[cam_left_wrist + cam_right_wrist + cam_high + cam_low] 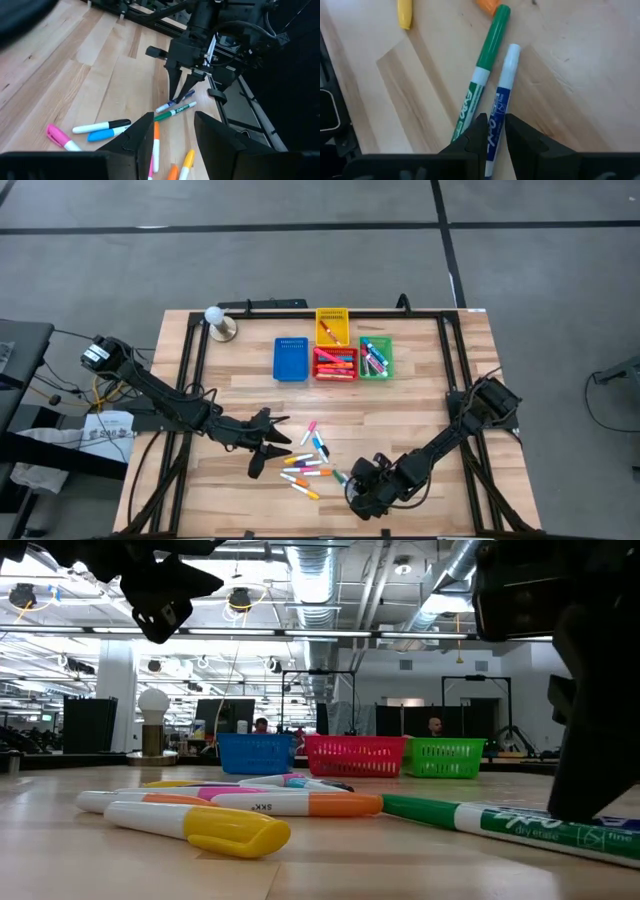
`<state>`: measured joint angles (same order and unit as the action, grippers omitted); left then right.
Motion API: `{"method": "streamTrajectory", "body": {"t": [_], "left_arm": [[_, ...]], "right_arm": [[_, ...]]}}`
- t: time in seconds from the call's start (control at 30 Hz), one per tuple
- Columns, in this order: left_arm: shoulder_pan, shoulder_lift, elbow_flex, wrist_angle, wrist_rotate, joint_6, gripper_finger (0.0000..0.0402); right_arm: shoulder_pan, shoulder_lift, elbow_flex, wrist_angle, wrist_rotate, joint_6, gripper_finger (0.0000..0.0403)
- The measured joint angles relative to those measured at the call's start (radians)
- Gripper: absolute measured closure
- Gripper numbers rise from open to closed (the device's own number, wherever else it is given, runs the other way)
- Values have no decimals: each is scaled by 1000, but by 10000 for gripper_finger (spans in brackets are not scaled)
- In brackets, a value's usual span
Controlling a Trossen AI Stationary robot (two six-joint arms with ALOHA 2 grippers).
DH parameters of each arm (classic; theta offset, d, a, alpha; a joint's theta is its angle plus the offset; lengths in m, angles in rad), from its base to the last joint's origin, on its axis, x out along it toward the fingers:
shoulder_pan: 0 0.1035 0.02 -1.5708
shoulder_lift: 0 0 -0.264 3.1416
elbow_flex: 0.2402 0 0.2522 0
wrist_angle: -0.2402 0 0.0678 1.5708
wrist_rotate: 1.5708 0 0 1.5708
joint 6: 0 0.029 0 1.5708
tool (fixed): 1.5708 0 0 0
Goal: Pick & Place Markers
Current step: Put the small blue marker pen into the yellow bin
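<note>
Between right fingers: blue marker, green marker beside

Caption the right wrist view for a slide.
Right gripper closing around a blue marker lying beside a green marker on the wooden table.

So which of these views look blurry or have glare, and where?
Low view: the yellow-capped marker nearest the lens is soft, the right gripper is a dark silhouette, and the ceiling lights glare. Left wrist view: the left gripper and the frame's corners are blurred. Right wrist view: the blue marker between the right gripper's fingers is sharp.
</note>
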<state>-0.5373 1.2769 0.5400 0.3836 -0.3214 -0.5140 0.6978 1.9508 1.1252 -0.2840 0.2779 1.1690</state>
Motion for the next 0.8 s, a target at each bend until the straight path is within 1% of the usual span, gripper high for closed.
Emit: {"method": "streamTrajectory", "body": {"t": [0.3, 0.8], "left_arm": [[0, 0, 0, 0, 0, 0, 262], [0, 0, 0, 4, 0, 3, 262]], "right_arm": [[-12, 2, 2, -46, -13, -1, 331], [-72, -3, 5, -225, -22, -80, 337]]}}
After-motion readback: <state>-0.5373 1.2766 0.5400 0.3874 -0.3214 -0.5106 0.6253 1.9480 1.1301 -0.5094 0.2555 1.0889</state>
